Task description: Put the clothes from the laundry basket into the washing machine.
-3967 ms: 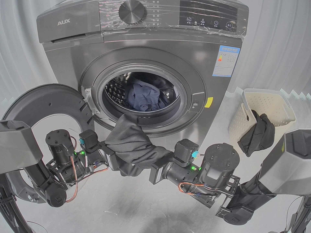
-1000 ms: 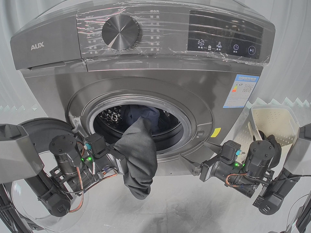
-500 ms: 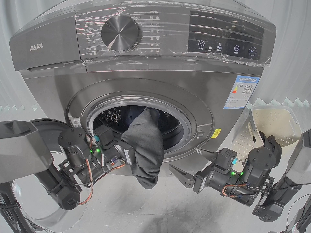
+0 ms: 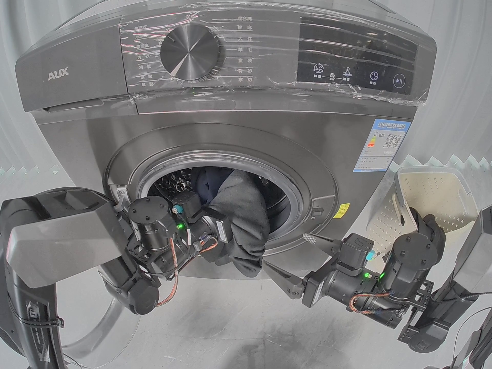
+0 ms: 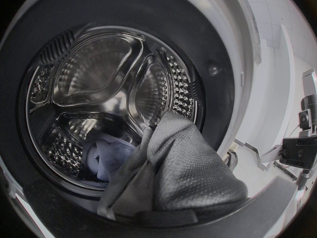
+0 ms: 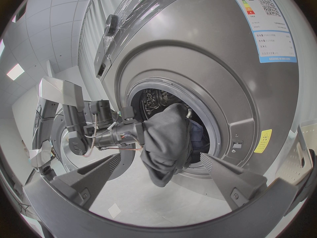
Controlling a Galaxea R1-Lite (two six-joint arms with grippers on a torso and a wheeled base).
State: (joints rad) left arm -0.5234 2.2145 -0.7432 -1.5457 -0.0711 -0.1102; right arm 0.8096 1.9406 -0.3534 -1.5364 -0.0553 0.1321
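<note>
Two grippers: I have the left gripper [image 4: 231, 227] at the mouth of the washing machine [image 4: 318, 129] and the right gripper [image 4: 299, 260] low in front of it, below and to the right of the opening.
Left hold: clamped on a bunch of the dark garment [image 4: 242, 212]. The fingertips are buried under the cloth, so I judge this from how the fabric gathers and hangs there.
Right hold: jaws spread wide, nothing between them.
Dark garment: the upper part is inside the round opening. The lower end droops over the front lip and hangs outside.
Drum [image 5: 99, 70]: a blue garment [image 5: 105, 153] lies on its floor, partly hidden behind the dark garment.
Laundry basket [image 4: 442, 189]: cream and perforated, to the right of the machine. Its lower part is cut off by my right arm.
Basket contents: a dark piece of clothing [image 4: 429, 225] sits at the near rim, mostly hidden behind the right wrist. I cannot tell whether more lies beneath it.
Door [image 4: 102, 340]: swung open to the left and largely blocked by my left arm.
</note>
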